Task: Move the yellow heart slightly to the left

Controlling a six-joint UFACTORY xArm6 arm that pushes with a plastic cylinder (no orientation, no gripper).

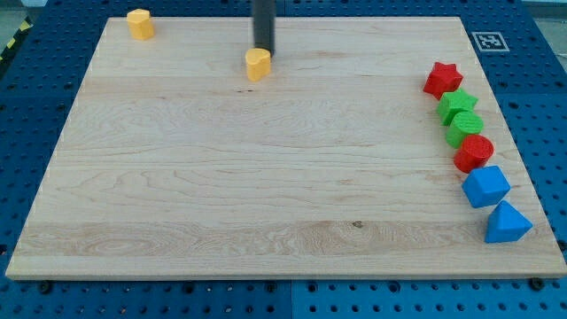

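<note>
A yellow heart (257, 64) lies on the wooden board (266, 177) near the view's top, a little left of the middle. My tip (264, 50) stands just above and to the right of it, touching or almost touching its upper right edge. A second yellow block (139, 23), shape unclear, sits at the board's top left corner.
A column of blocks runs down the view's right edge: a red star (442, 79), a green star (457, 105), a green block (465, 128), a red block (474, 152), a blue block (485, 186) and a blue triangular block (507, 222).
</note>
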